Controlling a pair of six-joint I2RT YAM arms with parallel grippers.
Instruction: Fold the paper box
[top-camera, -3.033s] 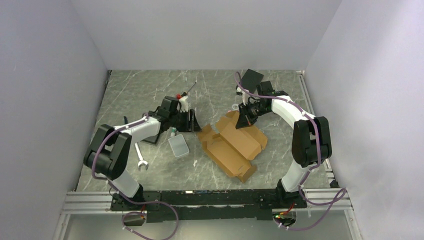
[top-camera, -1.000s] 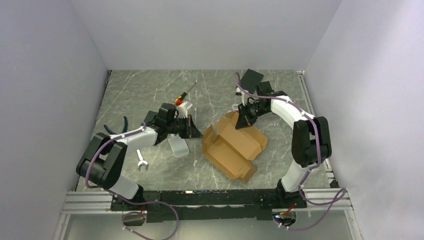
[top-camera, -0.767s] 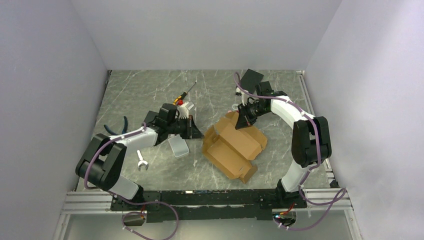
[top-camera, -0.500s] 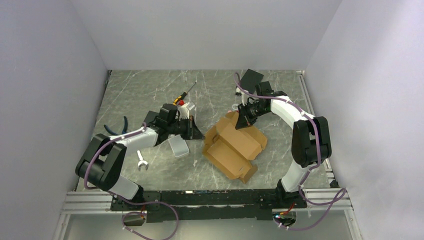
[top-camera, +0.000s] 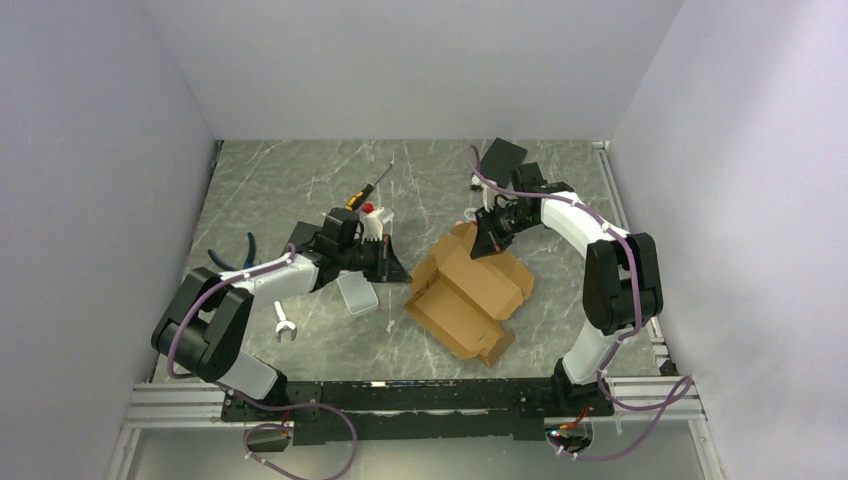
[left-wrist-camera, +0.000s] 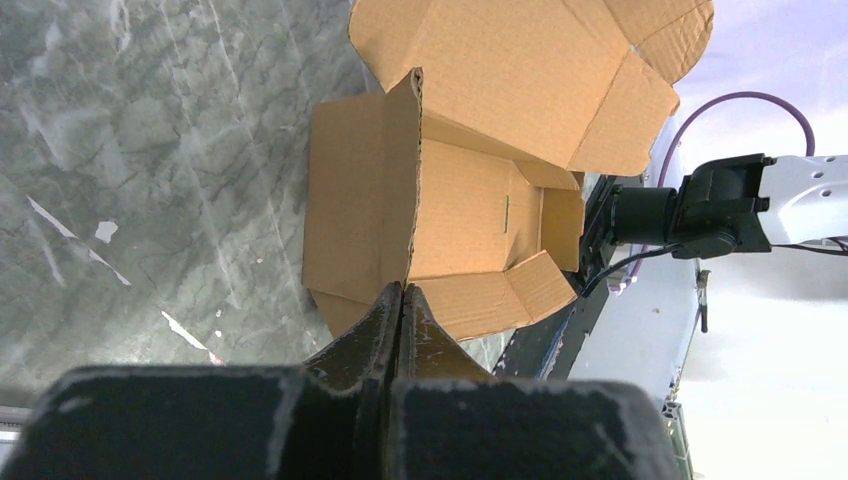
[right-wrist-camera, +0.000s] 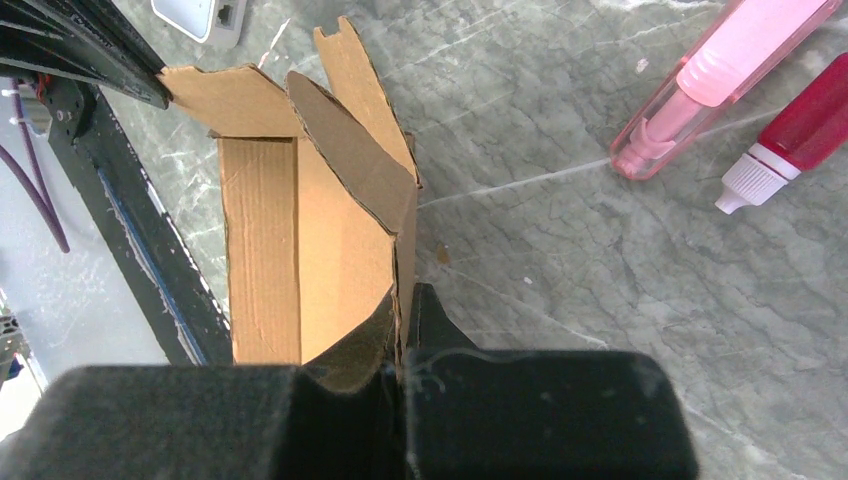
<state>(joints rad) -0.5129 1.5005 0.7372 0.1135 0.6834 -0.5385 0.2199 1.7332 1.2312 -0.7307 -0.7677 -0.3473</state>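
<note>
Paper box (top-camera: 468, 292) on table (top-camera: 300, 190), right of centre, half formed: base flat, left side wall raised, far flap up.
Right gripper (right-wrist-camera: 403, 296): fingers closed, pinching far flap edge.
Left gripper (left-wrist-camera: 403, 292): fingers closed, tips pinching raised wall's edge.
Doing it well, likely: right anchors; left nudges wall along crease, slowly, not shoving whole box.

1. Looking like a robotics lab test cell.
2. Being boxed in by plain pale walls (top-camera: 420, 70) around a marble-patterned tabletop (top-camera: 290, 185).
3. Carrying a left arm (top-camera: 270, 275) and a right arm (top-camera: 575, 220) bolted along an aluminium rail (top-camera: 170, 400), trailing purple cables (top-camera: 650, 400).
4. Lying about loose: a screwdriver (top-camera: 366, 190), a wrench (top-camera: 283, 325), pliers (top-camera: 248, 246).
</note>
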